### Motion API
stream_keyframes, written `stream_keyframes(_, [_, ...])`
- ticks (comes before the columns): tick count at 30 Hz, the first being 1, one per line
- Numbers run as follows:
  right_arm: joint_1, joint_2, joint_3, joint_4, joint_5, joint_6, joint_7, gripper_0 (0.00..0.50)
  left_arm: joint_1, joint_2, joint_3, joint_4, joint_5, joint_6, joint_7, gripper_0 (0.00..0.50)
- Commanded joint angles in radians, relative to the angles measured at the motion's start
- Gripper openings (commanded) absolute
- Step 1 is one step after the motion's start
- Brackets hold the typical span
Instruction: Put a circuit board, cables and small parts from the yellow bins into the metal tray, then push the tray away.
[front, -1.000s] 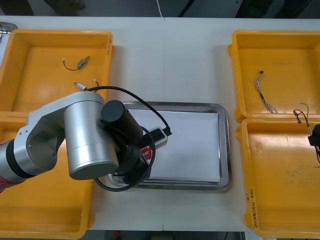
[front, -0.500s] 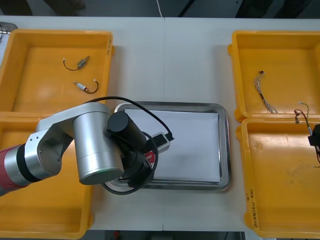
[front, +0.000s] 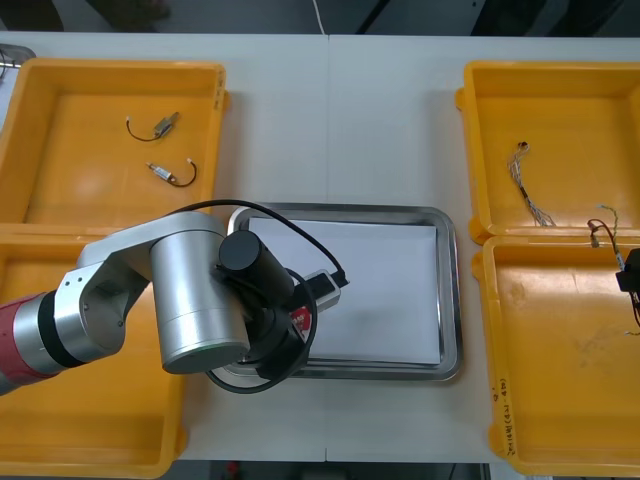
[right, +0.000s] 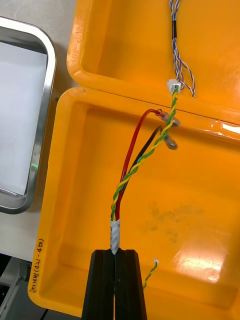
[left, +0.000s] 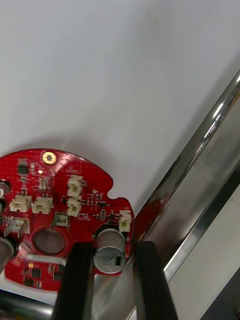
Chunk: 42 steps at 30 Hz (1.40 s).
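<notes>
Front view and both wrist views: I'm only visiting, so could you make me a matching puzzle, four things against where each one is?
Things
1. red circuit board
2. red and yellow cable
3. blue and white cable
4. small metal parts

Places
A. lying in the far right bin
B. lying in the metal tray, by the left end effector
C. lying in the far left bin
D. pinched by the right end effector

Pairs: 1-B, 2-D, 3-A, 4-C

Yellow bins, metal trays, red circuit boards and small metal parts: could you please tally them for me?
Yellow plastic bins: 4
Shiny metal tray, white inside: 1
Round red circuit board, lying in the tray: 1
Small metal parts with wire leads: 2
Total: 8
</notes>
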Motion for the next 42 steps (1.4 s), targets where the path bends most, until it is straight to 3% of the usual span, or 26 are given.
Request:
stream_keyframes(1, [-0.017, -0.041, 0.010, -0.027, 0.008, 0.004, 0.045, 0.000, -0.037, 0.011, -0.014, -0.010, 0.005, -0.013, 0.115, 0.398])
stream_keyframes(4, [-0.017, -0.041, 0.010, -0.027, 0.007, 0.004, 0.045, 0.000, -0.037, 0.011, -0.014, -0.010, 0.006, -0.013, 0.121, 0.454])
stream_keyframes(9, [-0.017, -0.041, 0.010, -0.027, 0.004, 0.004, 0.045, 0.000, -0.038, 0.011, -0.014, -0.012, 0.006, -0.013, 0.129, 0.500])
stream_keyframes(17, [-0.017, -0.041, 0.010, -0.027, -0.001, 0.004, 0.045, 0.000, -0.040, 0.010, 0.043, -0.032, 0.037, 0.025, 0.146, 0.500])
stream_keyframes(27, [-0.018, -0.041, 0.010, -0.034, -0.009, 0.004, 0.045, 0.000, -0.081, -0.029, 0.270, -0.059, 0.169, 0.248, 0.174, 0.500])
stream_keyframes(33, [-0.040, -0.045, 0.030, -0.034, -0.015, 0.004, 0.045, 0.000, -0.109, -0.067, 0.391, -0.047, 0.174, 0.373, 0.203, 0.500])
stream_keyframes(42, [-0.116, -0.052, 0.118, -0.034, -0.023, 0.004, 0.045, 0.000, -0.121, -0.062, 0.557, 0.048, 0.172, 0.435, 0.230, 0.500])
